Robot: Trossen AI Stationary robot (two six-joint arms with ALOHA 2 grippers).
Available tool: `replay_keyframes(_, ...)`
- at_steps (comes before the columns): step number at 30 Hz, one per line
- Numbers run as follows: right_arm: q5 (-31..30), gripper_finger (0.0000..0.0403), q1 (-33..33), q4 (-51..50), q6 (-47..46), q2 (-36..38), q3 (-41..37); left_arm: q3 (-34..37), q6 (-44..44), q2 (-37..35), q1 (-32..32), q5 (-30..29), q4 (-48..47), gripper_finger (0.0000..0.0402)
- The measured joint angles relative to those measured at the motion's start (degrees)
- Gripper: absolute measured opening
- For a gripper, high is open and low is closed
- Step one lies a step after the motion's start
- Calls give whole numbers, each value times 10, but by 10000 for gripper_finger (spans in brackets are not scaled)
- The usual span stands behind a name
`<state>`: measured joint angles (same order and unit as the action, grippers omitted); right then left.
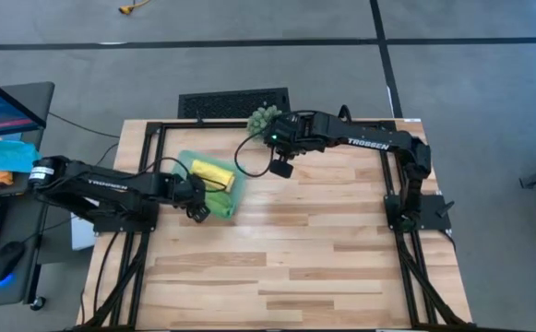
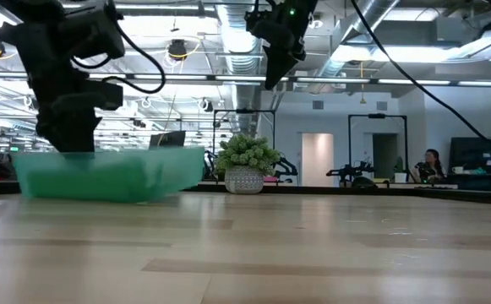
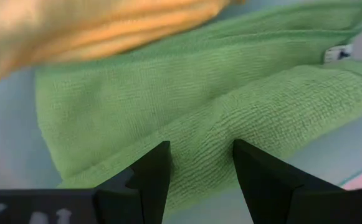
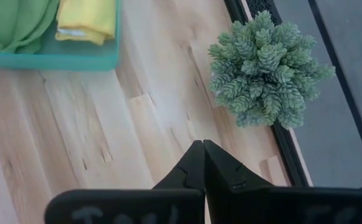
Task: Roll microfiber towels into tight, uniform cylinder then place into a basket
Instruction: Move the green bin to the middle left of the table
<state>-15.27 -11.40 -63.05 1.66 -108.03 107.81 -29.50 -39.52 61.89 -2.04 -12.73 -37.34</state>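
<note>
The teal basket (image 1: 183, 164) stands on the table's left half. In it, a yellow towel (image 1: 212, 171) lies as a bundle on the far side and a green towel (image 1: 221, 203) lies rolled on the near side. My left gripper (image 3: 200, 144) reaches down into the basket and is part open at the green towel (image 3: 168, 99). In the low view the basket's wall (image 2: 110, 173) hides its fingers. My right gripper (image 1: 281, 169) hangs shut and empty, high above the table to the basket's right. My left gripper has a raised fold (image 3: 199, 134) of the green towel between its two fingers (image 3: 152, 171). The fingers come from above, slanting down, and lie across the roll. The towel rests in the basket, beside the yellow towel (image 3: 93, 25).
A spiky green ball plant (image 1: 265, 118) in a white pot (image 2: 244, 180) stands at the table's far edge, just behind my right gripper (image 4: 203, 152). A desk with a monitor, keyboard and mouse (image 1: 5, 261) stands left of the table. Bare wood lies toward the near and right edges.
</note>
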Motion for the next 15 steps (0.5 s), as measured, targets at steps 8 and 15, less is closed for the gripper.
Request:
replay_keyframes(8, 1, 16, 0, -2, 12, 0, 0, -5, -86, 0, 57, 5, 4, 167)
replay_keyframes(15, 1, 19, 0, -17, 15, 0, 0, -53, -146, 0, 112, 5, 2, 167)
